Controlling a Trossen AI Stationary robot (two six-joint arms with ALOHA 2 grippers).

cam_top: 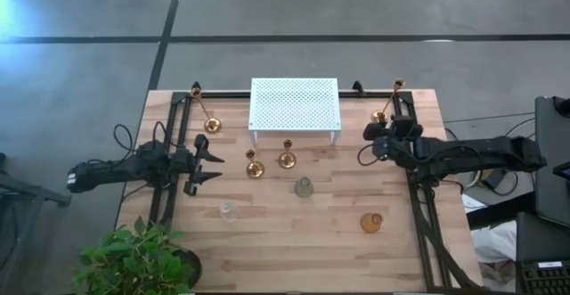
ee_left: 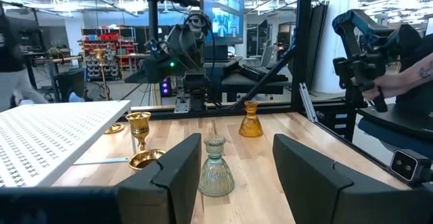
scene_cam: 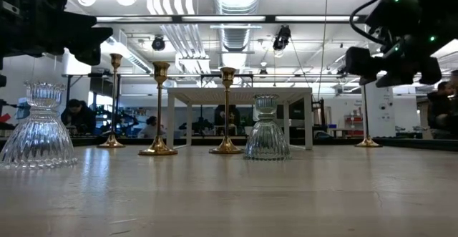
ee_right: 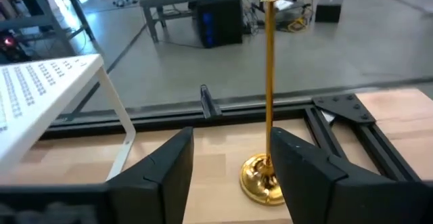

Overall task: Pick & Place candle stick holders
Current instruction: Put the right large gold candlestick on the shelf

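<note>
1. Bench (cam_top: 267, 241) from above: every holder is standing loose on the wood, nothing sorted yet as far as I can judge. Tall brass sticks are sitting at the far corners (cam_top: 207, 112) and (cam_top: 388, 103), two short brass ones (cam_top: 255, 165) and (cam_top: 287, 156) just in front of the white stand (cam_top: 295, 103), which is carrying nothing.
2. Low view: clear holder (scene_cam: 41, 126) and grey-green holder (scene_cam: 266, 128) are standing upright, empty.
3. Left wrist: left gripper (ee_left: 233, 176) is hanging with fingers spread, grey-green holder ahead, amber holder (ee_left: 250, 120) beyond.
4. Right wrist: right gripper (ee_right: 230, 166) is sitting with fingers parted beside the right tall stick, not pinching it.
</note>
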